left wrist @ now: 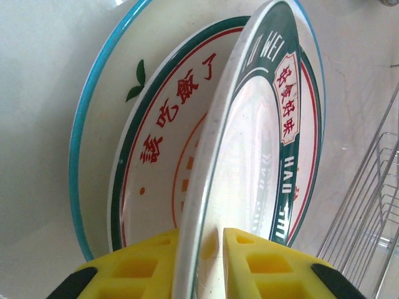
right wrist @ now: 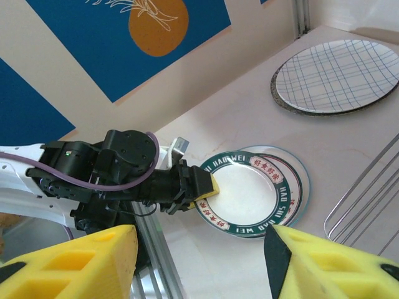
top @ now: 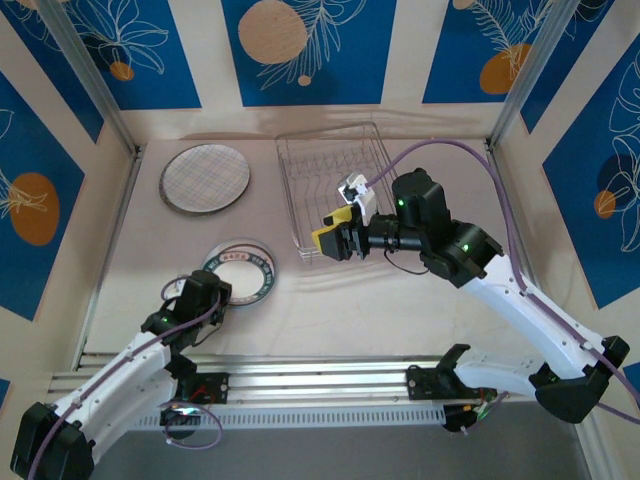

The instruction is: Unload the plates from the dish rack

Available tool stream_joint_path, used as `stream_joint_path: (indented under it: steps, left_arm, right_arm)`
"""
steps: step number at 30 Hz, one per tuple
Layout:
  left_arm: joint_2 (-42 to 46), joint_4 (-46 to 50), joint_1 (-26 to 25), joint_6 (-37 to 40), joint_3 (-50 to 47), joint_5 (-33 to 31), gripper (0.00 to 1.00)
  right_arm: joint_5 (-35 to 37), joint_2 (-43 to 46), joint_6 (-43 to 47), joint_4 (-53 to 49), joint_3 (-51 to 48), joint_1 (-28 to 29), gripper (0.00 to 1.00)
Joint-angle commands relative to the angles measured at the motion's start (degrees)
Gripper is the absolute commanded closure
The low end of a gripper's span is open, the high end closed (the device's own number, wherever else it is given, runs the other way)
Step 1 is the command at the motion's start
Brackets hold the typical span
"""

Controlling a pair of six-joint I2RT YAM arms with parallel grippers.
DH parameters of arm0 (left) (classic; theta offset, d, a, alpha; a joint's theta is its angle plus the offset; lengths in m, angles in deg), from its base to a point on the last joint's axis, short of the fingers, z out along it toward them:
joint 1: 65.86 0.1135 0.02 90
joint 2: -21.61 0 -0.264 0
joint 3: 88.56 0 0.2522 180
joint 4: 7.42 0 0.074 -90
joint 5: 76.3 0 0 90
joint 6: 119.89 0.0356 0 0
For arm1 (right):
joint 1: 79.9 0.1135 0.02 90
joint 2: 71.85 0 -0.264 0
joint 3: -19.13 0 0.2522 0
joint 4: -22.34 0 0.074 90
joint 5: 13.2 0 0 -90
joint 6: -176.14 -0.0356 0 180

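The left gripper (left wrist: 201,252) is pinching the near rim of a green-rimmed plate (left wrist: 262,156), holding it tilted over two stacked plates (left wrist: 162,124) on the worktop (top: 330,305). The right gripper (top: 338,222) is hovering with jaws spread at the front edge of the dish rack (top: 330,160).

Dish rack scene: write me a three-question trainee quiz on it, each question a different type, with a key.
1. True or false: the dish rack has been emptied.
2. Multiple choice: what is the left gripper shut on?
A. the rim of the green-rimmed plate
B. a wire of the dish rack
C. nothing
3. One word: is the right gripper open or shut?

Key: 1 true; 2 A; 3 open.
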Motion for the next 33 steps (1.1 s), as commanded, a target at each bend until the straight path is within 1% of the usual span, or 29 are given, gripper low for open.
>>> stream_joint_path:
  steps: [1, 4, 6, 13, 17, 21, 23, 26, 33]
  left_arm:
    - [0.1, 1.8, 0.7, -0.9, -0.1, 1.0, 0.76]
    - [-0.2, 3.0, 1.2, -1.0, 0.3, 1.6, 0.67]
    - [-0.4, 3.1, 1.3, -1.1, 0.3, 2.4, 0.62]
    - [-1.3, 4.8, 1.8, -1.0, 1.4, 4.2, 0.6]
    - [-2.0, 6.3, 2.1, -1.2, 2.3, 5.1, 0.57]
    - [-2.9, 6.4, 2.3, -2.0, 2.7, 6.9, 0.57]
    - [-3.5, 8.0, 2.5, -2.3, 3.5, 7.4, 0.57]
    - [-4.3, 10.0, 2.7, -2.2, 5.0, 7.7, 0.51]
    - [-7.4, 13.5, 3.2, -1.5, 8.0, 9.2, 0.51]
  right_arm:
    - [-1.5, 0.1, -1.2, -0.8, 1.7, -0.4, 0.43]
    - [-1.5, 0.0, -1.4, -0.9, 1.8, -0.3, 0.42]
    - [-1.7, -0.2, -1.6, -1.3, 2.0, -0.4, 0.43]
    - [-3.8, -1.6, -3.7, -5.4, 2.8, -1.4, 0.43]
    - [-4.0, -1.0, -4.8, -5.1, 1.8, -1.7, 0.43]
    - [-4.0, -1.1, -5.0, -4.8, 1.8, -1.8, 0.43]
    - [-3.9, -1.2, -5.2, -4.7, 1.7, -2.0, 0.43]
    - [-4.0, -1.4, -5.6, -4.2, 1.9, -2.1, 0.43]
    - [-4.1, -1.3, -5.8, -4.3, 1.7, -2.1, 0.43]
